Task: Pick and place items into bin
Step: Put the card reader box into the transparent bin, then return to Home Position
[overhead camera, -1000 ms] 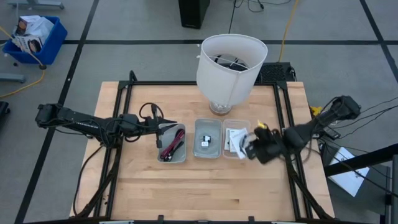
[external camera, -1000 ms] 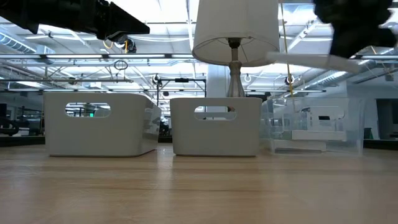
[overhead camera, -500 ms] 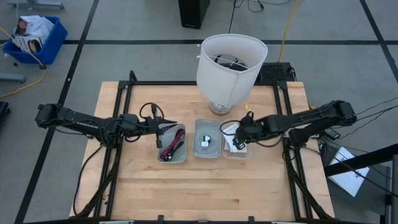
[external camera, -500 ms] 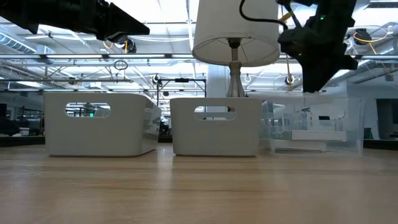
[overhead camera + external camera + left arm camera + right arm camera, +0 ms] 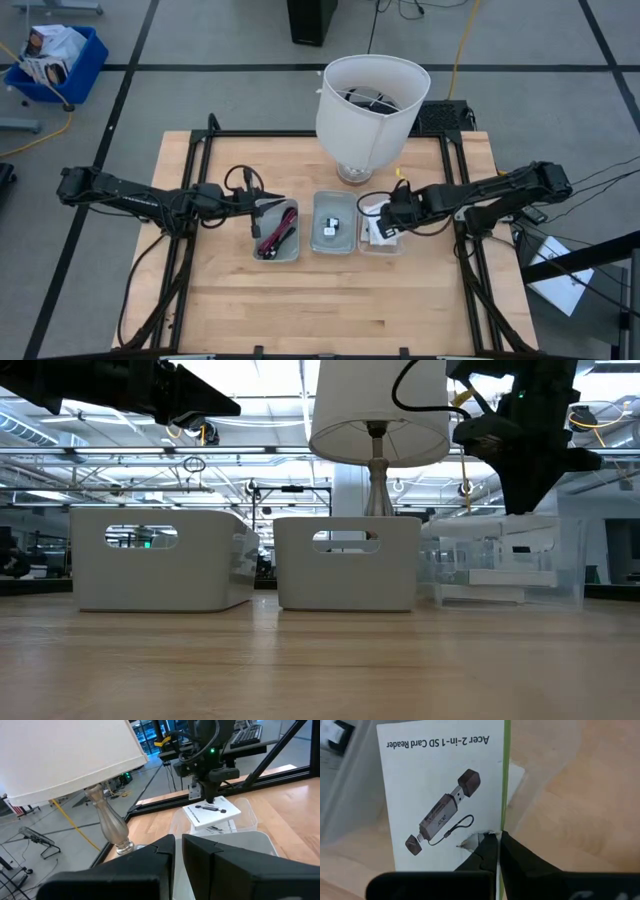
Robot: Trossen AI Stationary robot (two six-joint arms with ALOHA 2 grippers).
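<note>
Three small bins stand in a row at mid-table. The left bin (image 5: 256,238) holds black and dark-red cables (image 5: 277,238). The middle bin (image 5: 318,228) holds tiny black and white items (image 5: 330,230). The clear bin (image 5: 381,250) holds white card packets. My right gripper (image 5: 393,218) hangs over the clear bin, shut on a white card packet (image 5: 440,790) printed with a card reader. My left gripper (image 5: 263,207) is level above the left bin's far end, slightly open, with nothing seen between its fingers (image 5: 165,857). My right gripper pinches the packet at its green-striped long edge (image 5: 503,822), about halfway along, where the card is crumpled. The fingers come from above, pointing steeply down. The packet (image 5: 212,812) lies about level below them, lifted clear, at the height of the clear bin's rim (image 5: 500,525).
A big white lamp (image 5: 370,100) stands just behind the middle and clear bins, its shade overhanging them. A black frame (image 5: 200,150) runs along the table's sides. A blue crate (image 5: 60,65) sits on the floor at far left. Bare wood lies in front of the bins.
My right gripper has swung from the clear bin's right side toward the table's left, coming over that bin, and has sunk and tipped further downward. The packet has come down with it from well above the bin to rim height.
</note>
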